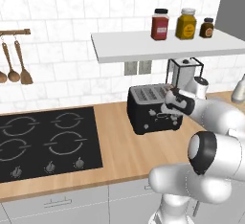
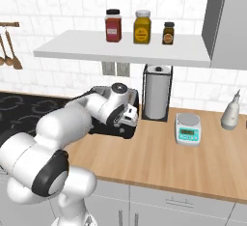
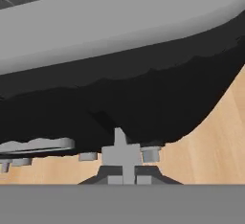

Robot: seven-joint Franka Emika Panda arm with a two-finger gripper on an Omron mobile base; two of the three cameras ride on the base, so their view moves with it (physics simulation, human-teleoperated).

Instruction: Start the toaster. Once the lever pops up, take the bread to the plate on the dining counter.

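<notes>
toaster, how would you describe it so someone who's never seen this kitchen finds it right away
Start at the wood-topped wall counter that runs under the white shelf with three spice jars. The toaster stands on it below the shelf's left end, between the black cooktop and the paper towel holder. It is the low black box with silvery slots on top, unlike the tall white roll beside it.

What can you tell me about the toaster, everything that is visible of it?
The toaster is a black, boxy four-slot appliance with silvery slot tops and small knobs and levers on its front face. It stands upright on the light-wood counter, right of the black cooktop, under the white shelf. The claw is at its front face, nearly shut; contact with a lever cannot be confirmed.
</notes>
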